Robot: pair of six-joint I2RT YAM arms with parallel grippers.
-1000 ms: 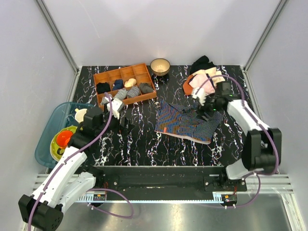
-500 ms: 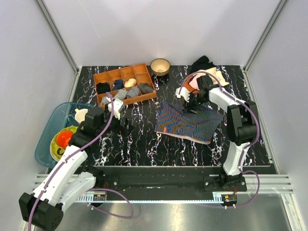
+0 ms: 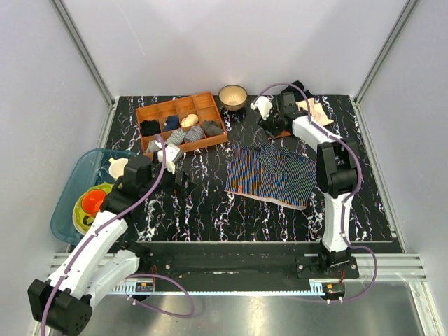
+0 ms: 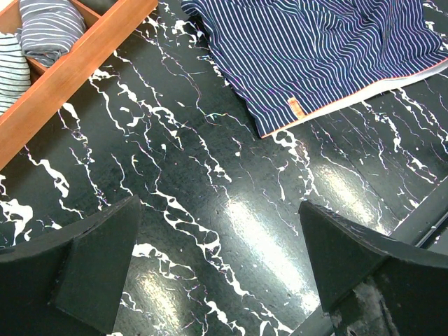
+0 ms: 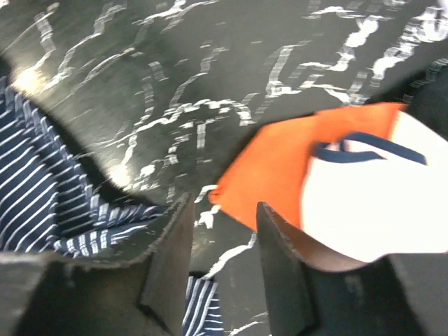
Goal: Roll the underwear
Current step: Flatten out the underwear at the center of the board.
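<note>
**Far Hem First: Lining Up the Roll**

My left gripper (image 4: 218, 210) hangs spread to its widest, holding nothing. It is over bare table (image 3: 203, 203) left of the middle, on the near side of the wooden tray (image 4: 77, 66) and its grey-striped rolls (image 4: 49, 28). To do this step well, I judge it should cross to the cloth's left side and pin it there, so the roll starts straight rather than skewed.

The underwear (image 3: 273, 175) lies spread right of the table's middle, closer to the right edge than the left. At its far edge, toward the far right corner, my right gripper (image 5: 222, 210) sits low with its jaws narrow. A slim gap shows between them, and I see nothing clamped in it. The care needed here, I reckon, is to take only the navy cloth, since an orange garment (image 5: 273, 168) and a cream garment (image 5: 378, 189) lie just beside the gripper. It should also bite both layers before turning the edge toward the near side.

The shorts are dark navy with fine pale pinstripes. Left to right, there is a small orange tag (image 4: 295, 108) at the near left corner and a thin reddish-pink border along the near hem. The cloth is mostly flat, then bunches into soft folds by my right gripper. It looks limp; I expect it to roll easily but slump if let go.
</note>
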